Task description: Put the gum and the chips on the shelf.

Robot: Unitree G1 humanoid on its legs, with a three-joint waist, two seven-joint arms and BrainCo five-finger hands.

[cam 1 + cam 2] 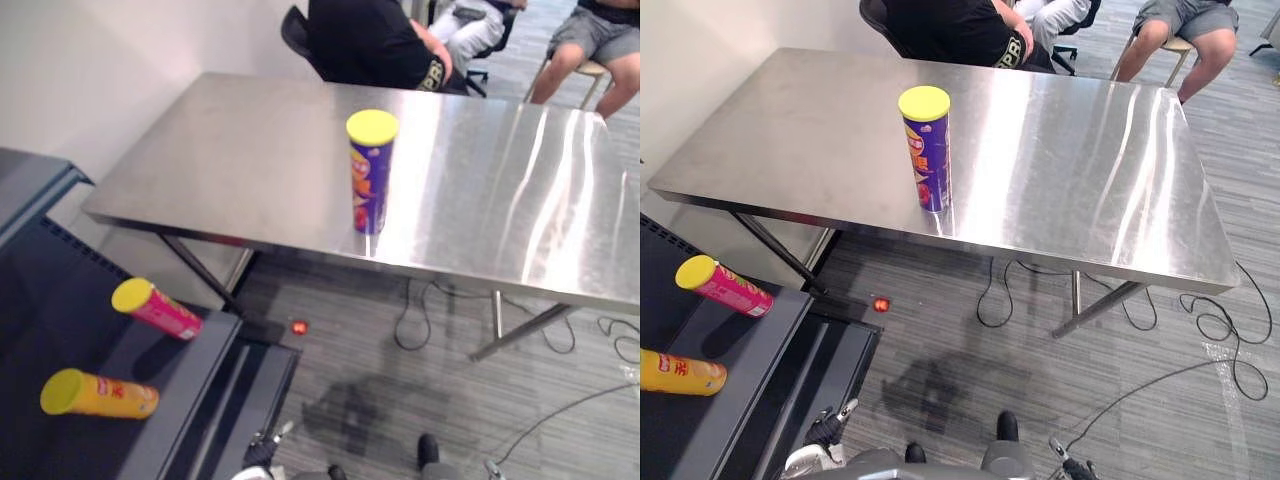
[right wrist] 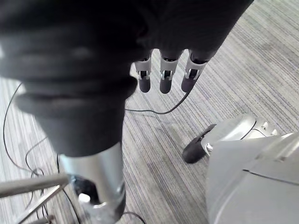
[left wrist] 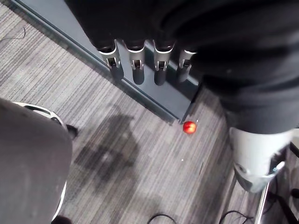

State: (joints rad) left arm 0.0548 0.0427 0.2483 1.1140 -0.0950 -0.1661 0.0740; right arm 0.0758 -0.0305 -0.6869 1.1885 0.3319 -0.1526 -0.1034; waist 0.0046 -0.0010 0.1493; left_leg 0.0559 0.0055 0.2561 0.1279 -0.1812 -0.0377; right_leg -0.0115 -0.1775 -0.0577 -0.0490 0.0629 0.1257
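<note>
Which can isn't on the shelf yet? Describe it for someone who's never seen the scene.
Find the big steel table; near its front edge stands a single chips can. It is purple with a yellow lid and upright, whereas the pink can and the orange can stand on the dark shelf to the robot's left.

A steel table (image 1: 1090,150) on thin legs stands on grey striped carpet (image 1: 940,330); bright light streaks its top. A plain pale wall (image 1: 100,60) runs along the left; a dark shelf (image 1: 60,320) sits low at the near left; a black chair (image 1: 294,30) stands at the table's far edge.
</note>
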